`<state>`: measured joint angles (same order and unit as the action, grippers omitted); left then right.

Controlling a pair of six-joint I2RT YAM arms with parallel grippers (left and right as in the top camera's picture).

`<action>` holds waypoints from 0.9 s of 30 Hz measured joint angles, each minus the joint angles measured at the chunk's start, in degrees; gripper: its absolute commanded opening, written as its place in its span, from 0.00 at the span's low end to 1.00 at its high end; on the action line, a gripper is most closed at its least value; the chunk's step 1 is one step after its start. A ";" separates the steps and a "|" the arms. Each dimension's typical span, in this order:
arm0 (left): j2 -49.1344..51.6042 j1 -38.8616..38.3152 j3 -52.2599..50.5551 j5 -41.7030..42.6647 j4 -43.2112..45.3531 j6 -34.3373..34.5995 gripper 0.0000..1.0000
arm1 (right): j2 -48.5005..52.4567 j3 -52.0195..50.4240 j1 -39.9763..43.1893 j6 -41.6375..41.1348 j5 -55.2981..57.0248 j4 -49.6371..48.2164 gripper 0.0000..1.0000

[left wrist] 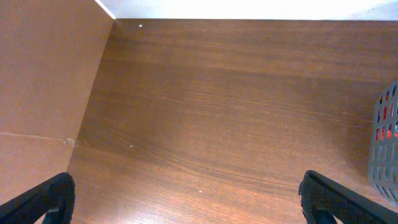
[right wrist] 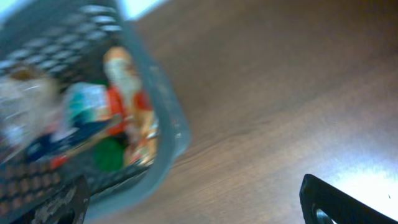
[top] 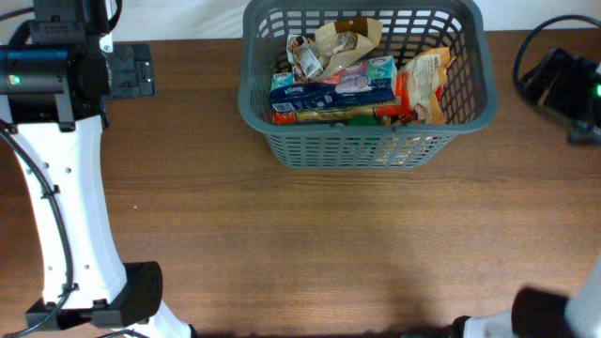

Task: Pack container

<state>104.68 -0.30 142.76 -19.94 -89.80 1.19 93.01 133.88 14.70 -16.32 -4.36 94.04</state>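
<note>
- Container, a large dark grey plastic basket (top: pixel 366 147) with slatted sides and rounded corners, stands upright at about 12 to 1 o'clock on the brown wooden table (top: pixel 282 244), close to the far edge
- Inside it, a blue and white tissue packet (top: pixel 333 90) lies across the middle, with a crumpled brown paper bag (top: pixel 346 39) toward 12 o'clock of it
- An orange snack bag (top: pixel 425 80) leans at the 3 o'clock side of the basket, and a long red and yellow packet (top: pixel 317 115) lies along the 6 o'clock wall
- Left gripper (left wrist: pixel 186 202) hangs over bare wood with its two black fingertips (left wrist: pixel 46 199) spread wide apart and nothing between them; a corner of the basket (left wrist: pixel 385 143) shows at 3 o'clock of its view, well apart from the fingers
- White left arm (top: pixel 66 188) runs along the 9 o'clock edge of the table
- Right gripper (right wrist: pixel 193 208) also has its black fingers (right wrist: pixel 339 202) far apart and holds nothing; its picture is blurred, with the basket (right wrist: pixel 173 127) and the packets in it at 9 to 10 o'clock, apart from the fingers
</note>
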 measured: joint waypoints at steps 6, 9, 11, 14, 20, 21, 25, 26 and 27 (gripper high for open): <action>0.00 0.00 0.00 0.00 0.02 0.02 0.99 | -17.03 -13.53 -3.04 0.00 0.02 -0.26 0.99; 0.00 0.00 0.00 0.02 0.02 0.15 0.99 | -24.92 -25.05 -3.06 -1.14 -0.04 -4.35 0.99; 0.00 0.00 0.00 0.00 0.02 0.20 0.99 | -31.69 -36.35 -3.08 -1.99 0.07 -15.39 0.99; 0.00 0.00 0.00 0.00 0.07 0.20 0.99 | -42.03 -55.34 -3.08 -2.73 0.31 -40.44 0.99; 0.00 0.00 0.00 0.04 0.02 0.22 0.99 | -65.07 -92.85 -5.90 -3.23 0.17 -75.47 0.99; 0.00 0.00 0.00 0.02 0.00 0.20 0.99 | -69.59 -98.62 -7.21 -3.21 0.20 -79.06 0.99; 0.00 0.00 0.00 0.02 0.04 0.20 0.99 | -81.81 -112.21 -10.25 -3.23 0.17 -82.14 0.99; 0.00 0.00 0.00 0.02 0.04 0.20 0.99 | -84.06 -114.64 -10.36 -3.26 0.17 -82.09 0.99; 0.00 0.00 0.00 0.02 0.00 0.20 0.99 | -85.66 -116.30 -10.38 -3.21 0.22 -82.23 0.99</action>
<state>104.68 -0.30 142.76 -19.92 -89.80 1.39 7.35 17.58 4.32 -19.53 -4.14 11.81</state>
